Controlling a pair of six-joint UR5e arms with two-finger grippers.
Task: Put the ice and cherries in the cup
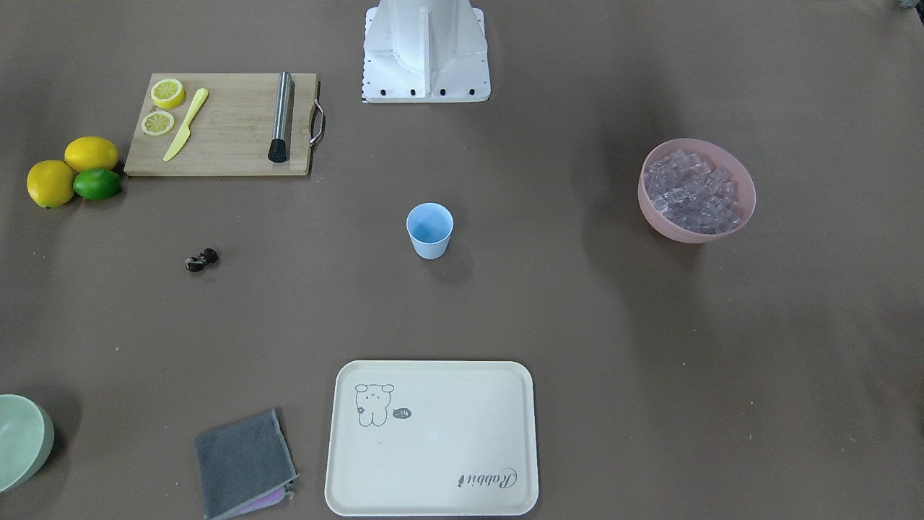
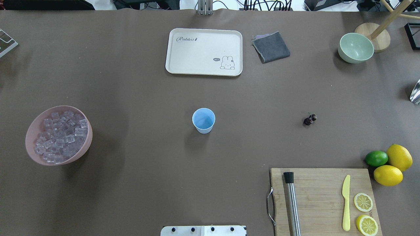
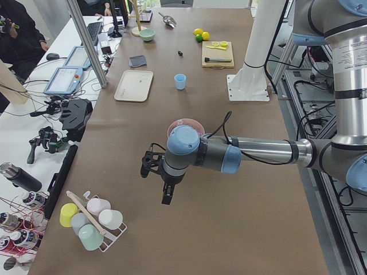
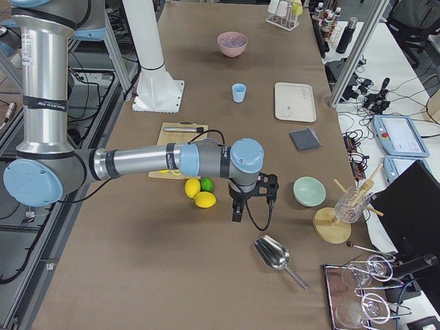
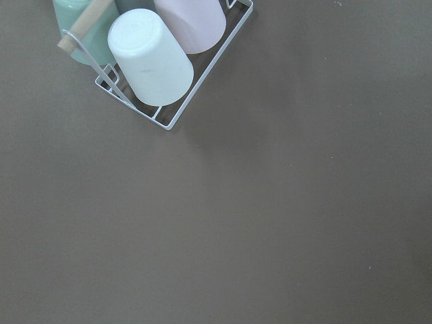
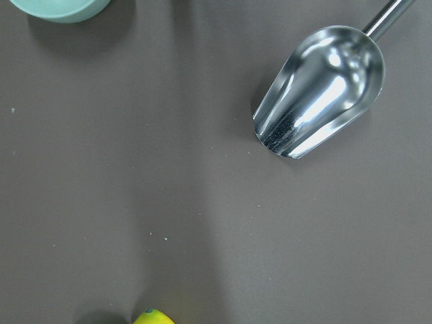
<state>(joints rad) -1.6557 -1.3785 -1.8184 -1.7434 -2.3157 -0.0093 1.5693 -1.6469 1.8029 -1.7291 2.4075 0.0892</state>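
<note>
Light blue cup, seemingly empty, upright mid-table, dark joined cherries and clear ice in pink bowl, all well apart from left gripper and right gripper, both wide open.

You'll find the table under matt brown paper. The cup: smooth plastic, low sheen. The ice: clear, glossy. The cherries: glossy skin. The board: bare grainy wood; its bar, brushed metal. The scoop: mirror-polished metal. The cloth: soft weave. The tray: smooth, matt.
</note>
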